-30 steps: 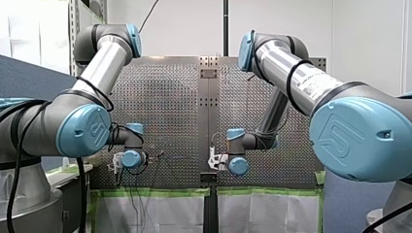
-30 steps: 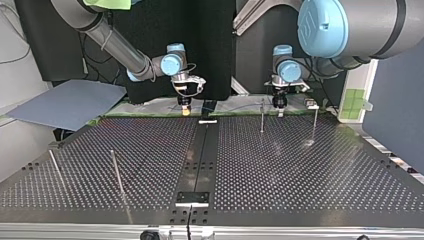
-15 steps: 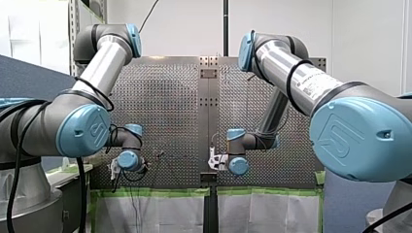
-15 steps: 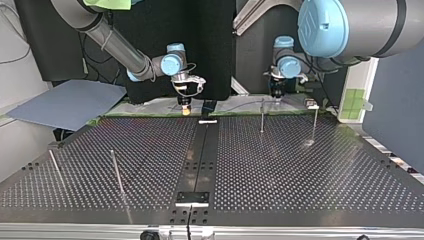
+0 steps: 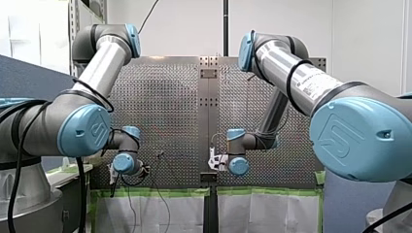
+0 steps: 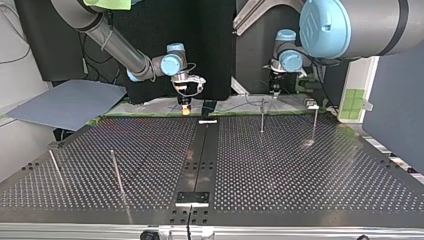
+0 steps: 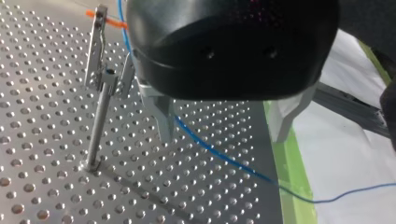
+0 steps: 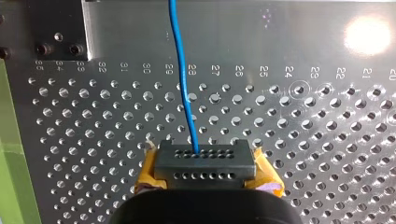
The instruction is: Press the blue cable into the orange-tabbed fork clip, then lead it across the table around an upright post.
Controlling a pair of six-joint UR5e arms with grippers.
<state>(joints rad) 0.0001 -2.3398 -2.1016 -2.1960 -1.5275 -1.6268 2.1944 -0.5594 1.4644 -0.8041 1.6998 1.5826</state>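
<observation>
- Perforated metal desk (image 6: 300, 165) stretches away from us, and our work sits along its edge nearest the arms.
- Our right claw (image 8: 205, 163) pinches the blue cable (image 8: 185, 93) between its yellow pads (image 8: 148, 175). We judge this anchors that end to keep the run taut.
- Our left claw (image 7: 220, 139) hangs wide open astride the cable, gripping nothing.
- The line passes under it, from the orange-tabbed fork clip (image 7: 99, 51) beside an upright post (image 7: 99, 126) and out over the desk's edge.
- We cannot tell whether the cable is seated in the clip.
- Both wrists sit low, with the claws pointing down at the desk.
</observation>
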